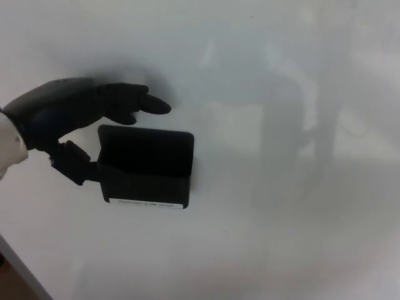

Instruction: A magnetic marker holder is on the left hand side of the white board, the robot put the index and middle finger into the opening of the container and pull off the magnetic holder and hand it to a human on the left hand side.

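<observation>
A black magnetic marker holder (147, 167) sticks to the whiteboard (281, 187) left of centre, with a white label strip along its bottom edge. My left hand (75, 119) comes in from the left edge. Its two fingers (134, 101) stretch out just above the holder's top edge, not inside the opening. The thumb (78, 165) lies against the holder's left side. The fingers are apart and hold nothing. My right hand does not show.
The glossy whiteboard fills nearly the whole view and carries faint reflections on its right half. Its lower left corner edge (19, 269) shows, with a brown strip beyond it.
</observation>
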You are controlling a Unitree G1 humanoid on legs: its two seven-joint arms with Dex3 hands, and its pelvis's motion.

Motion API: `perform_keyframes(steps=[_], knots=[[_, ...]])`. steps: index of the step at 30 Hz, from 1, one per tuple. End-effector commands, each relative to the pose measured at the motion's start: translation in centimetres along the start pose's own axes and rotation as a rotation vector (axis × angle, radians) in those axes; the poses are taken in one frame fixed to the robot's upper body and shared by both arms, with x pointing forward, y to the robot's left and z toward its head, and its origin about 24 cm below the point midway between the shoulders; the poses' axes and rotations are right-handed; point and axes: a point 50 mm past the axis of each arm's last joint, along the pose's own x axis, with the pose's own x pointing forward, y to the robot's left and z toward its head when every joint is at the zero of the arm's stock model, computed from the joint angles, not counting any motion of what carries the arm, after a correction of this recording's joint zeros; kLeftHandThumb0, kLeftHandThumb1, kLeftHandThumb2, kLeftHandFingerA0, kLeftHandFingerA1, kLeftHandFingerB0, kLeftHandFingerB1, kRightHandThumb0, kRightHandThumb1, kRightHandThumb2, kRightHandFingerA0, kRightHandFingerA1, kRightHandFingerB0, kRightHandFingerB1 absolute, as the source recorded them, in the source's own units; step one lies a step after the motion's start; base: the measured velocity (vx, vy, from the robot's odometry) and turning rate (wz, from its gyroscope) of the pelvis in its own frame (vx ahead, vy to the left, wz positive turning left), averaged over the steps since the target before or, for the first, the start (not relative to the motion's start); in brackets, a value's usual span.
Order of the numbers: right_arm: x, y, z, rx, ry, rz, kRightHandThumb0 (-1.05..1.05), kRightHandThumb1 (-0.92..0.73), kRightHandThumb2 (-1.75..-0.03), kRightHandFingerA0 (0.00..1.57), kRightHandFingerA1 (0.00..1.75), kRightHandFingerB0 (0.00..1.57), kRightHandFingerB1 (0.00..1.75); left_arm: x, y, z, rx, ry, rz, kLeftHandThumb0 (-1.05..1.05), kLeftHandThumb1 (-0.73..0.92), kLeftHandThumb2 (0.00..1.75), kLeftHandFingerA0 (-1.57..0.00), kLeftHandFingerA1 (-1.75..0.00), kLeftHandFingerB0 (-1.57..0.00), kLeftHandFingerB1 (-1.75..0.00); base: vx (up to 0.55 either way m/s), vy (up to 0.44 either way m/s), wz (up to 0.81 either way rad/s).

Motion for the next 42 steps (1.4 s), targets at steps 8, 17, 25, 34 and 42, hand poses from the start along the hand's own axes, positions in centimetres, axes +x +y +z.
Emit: perform_keyframes(steps=[8,17,25,34,42], knots=[[-0.1,-0.8,0.0,-0.007,-0.002,-0.023,-0.60,-0.78,-0.63,0.44,0.40,0.20,0.28,0.7,0.3,-0.2,0.108,0.116,-0.107,-0.55,0.49,0.55,-0.30,-0.32,-0.28,-0.30,0.00,0.000,0.00],[0.0,-0.8,-0.1,-0.008,0.002,-0.021,-0.61,-0.78,-0.63,0.44,0.40,0.20,0.28,1.3,0.1,0.1,0.147,0.119,-0.149,-0.62,0.40,0.70,-0.31,-0.42,-0.25,-0.39,0.00,0.000,0.00],[-0.1,-0.9,-0.1,-0.007,-0.002,-0.021,-0.61,-0.77,-0.63,0.44,0.41,0.20,0.28,2.0,-0.4,0.4,0.149,0.121,-0.197,-0.65,0.41,0.72,-0.29,-0.42,-0.21,-0.38,0.00,0.000,0.00],[-0.1,-1.0,-0.1,0.011,-0.003,-0.025,-0.60,-0.77,-0.64,0.43,0.41,0.20,0.28,3.1,-0.8,1.1,0.164,0.159,-0.295,-0.63,0.49,0.56,-0.51,-0.37,-0.29,-0.31,0.00,0.000,0.00],[-0.2,-1.0,-0.1,0.018,-0.004,-0.024,-0.61,-0.77,-0.63,0.44,0.41,0.20,0.28,4.0,-1.5,1.6,0.160,0.208,-0.391,-0.68,0.41,0.74,-0.28,-0.42,-0.22,-0.39,0.00,0.000,0.00]])
